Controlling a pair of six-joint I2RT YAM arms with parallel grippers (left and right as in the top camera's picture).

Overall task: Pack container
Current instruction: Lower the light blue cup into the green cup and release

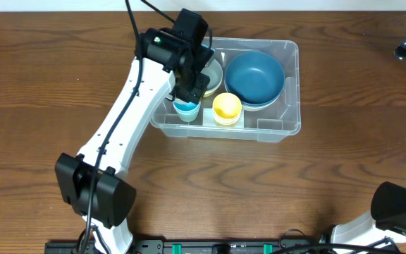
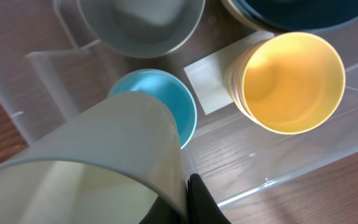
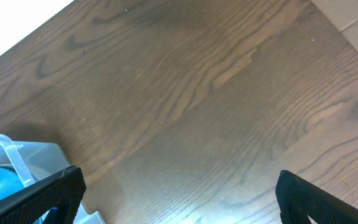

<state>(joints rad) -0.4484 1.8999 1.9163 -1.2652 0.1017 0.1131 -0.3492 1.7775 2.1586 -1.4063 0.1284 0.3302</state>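
The container (image 1: 270,127) sits on the desk (image 1: 48,70) toward its far side, long axis running left to right, and the left hand (image 1: 190,88) is already inside its outline, over the near-left corner. The left arm stretches forward from its base at the near edge, wrist bent so the hand points down into the bin. Its fingers are pressed together on the wall of a pale cup (image 2: 98,162), which hangs tilted just above an upright blue cup (image 2: 173,106). The move ahead probably turns on this relation: the held cup lies above and slightly to one side of the blue cup, so nesting it seems to need a small shift and a straightening before lowering. A yellow cup (image 2: 291,81) stands just beside, a grey-green bowl (image 2: 142,25) behind, and a dark blue bowl (image 1: 254,76) fills the right half. The right hand (image 3: 179,199) is spread wide, holds nothing, and is well apart past the container's right end over bare desk, so the left arm is the nearer.
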